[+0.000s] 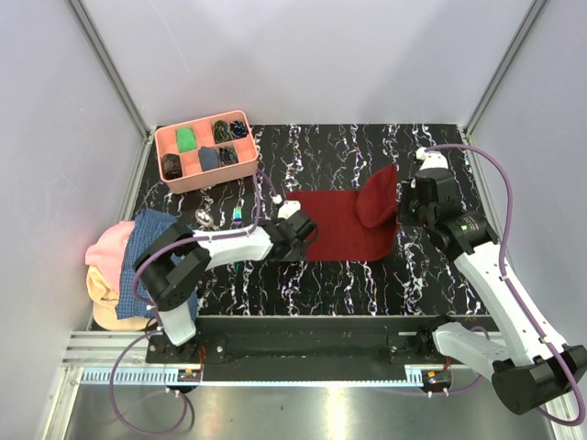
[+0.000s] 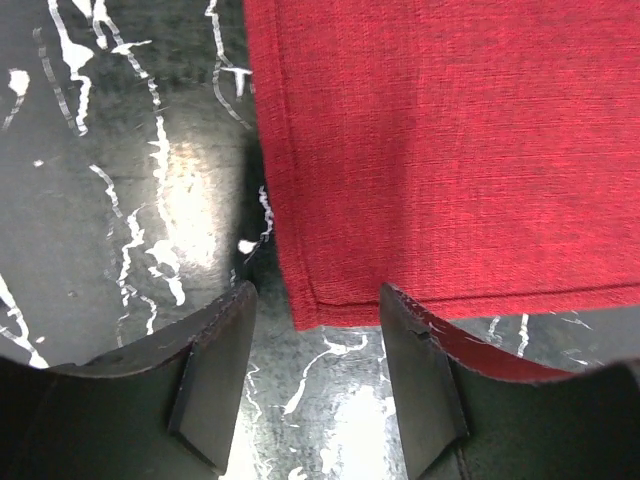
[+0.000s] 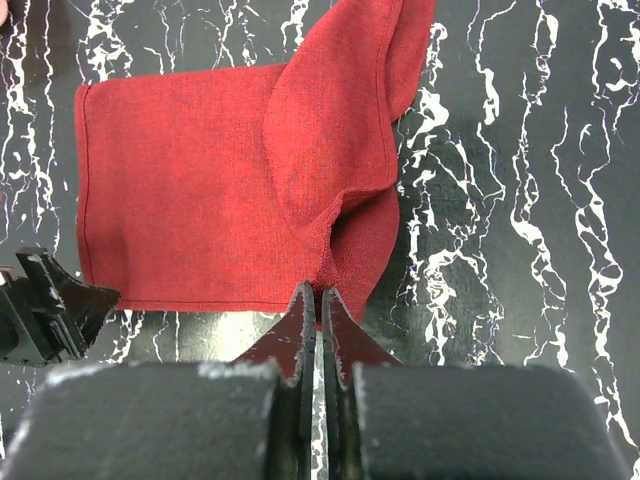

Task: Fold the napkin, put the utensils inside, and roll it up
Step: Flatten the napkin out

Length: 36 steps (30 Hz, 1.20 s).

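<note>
Near left – a heap of cloths at the table's left edge: tan cloth (image 1: 104,291) nearest, blue checked cloth (image 1: 151,249) draped over it, pink cloth (image 1: 108,246) on the far side of the heap.

Table (image 1: 367,280) is black with white veining.

Left arm reaches from its base towards the middle. Left gripper (image 2: 315,300) sits low at the near left corner of the napkin (image 1: 339,229). Its jaws stand apart with the hemmed corner lying between the two fingers; wrist view shows nothing pinched. One finger's edge lies over the cloth's near hem; contact there cannot be told.

The napkin, dark red, lies in the middle of the table, its left part flat. Its right part is raised off the surface and hangs in a curled fold.

Right gripper (image 1: 402,203) is at the napkin's right side, jaws pressed together on a pinch of the napkin's right edge – that pinch holds the fold up.

Utensils: a fork (image 1: 237,217) with teal and purple tint and a silvery spoon (image 1: 205,219) lie on the bare table left of the napkin, between it and the cloth heap, clear of both grippers.

Far left: a pink tray (image 1: 202,119) with compartments, holding small dark items and one green one; too small to name.
</note>
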Available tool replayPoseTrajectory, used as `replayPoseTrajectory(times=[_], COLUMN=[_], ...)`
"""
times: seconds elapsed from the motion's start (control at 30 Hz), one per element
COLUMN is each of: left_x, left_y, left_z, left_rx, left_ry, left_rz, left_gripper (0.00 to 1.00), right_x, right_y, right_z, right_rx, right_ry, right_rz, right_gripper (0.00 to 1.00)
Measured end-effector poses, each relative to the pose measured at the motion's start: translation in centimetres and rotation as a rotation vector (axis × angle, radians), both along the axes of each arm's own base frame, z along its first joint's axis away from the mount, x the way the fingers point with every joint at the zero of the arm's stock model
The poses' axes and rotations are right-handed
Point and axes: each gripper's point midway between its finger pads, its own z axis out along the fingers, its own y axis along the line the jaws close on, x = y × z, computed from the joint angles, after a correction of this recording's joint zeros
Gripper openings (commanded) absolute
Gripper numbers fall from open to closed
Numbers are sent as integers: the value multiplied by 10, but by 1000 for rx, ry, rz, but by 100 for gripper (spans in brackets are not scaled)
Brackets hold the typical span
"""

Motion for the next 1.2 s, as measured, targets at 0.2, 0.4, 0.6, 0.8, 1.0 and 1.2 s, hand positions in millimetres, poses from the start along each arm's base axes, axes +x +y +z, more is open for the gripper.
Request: replayPoseTrajectory(times=[0.2,0.4,0.6,0.8,1.0,1.2], left_x=[1,2,2,4,-3,21], left_y=[5,4,2,3,14,17], left_z=[-2,-3,-4,-4,4,110], left_rx=[59,67,76,79,107,18], left_ry=[-9,-16,-37,-55,-45,-190], left_rz=[20,34,56,80,71,42], left_gripper=[44,37,15,0,0,0], right_x=[-1,-2,-2,-1,2,25], right_y=[3,2,4,4,1,-6], right_z=[0,5,8,10,10,48], right_rx=[10,16,25,22,3,-61], right_ry=[0,-15,-28,-35,-37,-88], right_rz=[14,15,20,23,16,-25], right_gripper=[0,0,0,0,0,0])
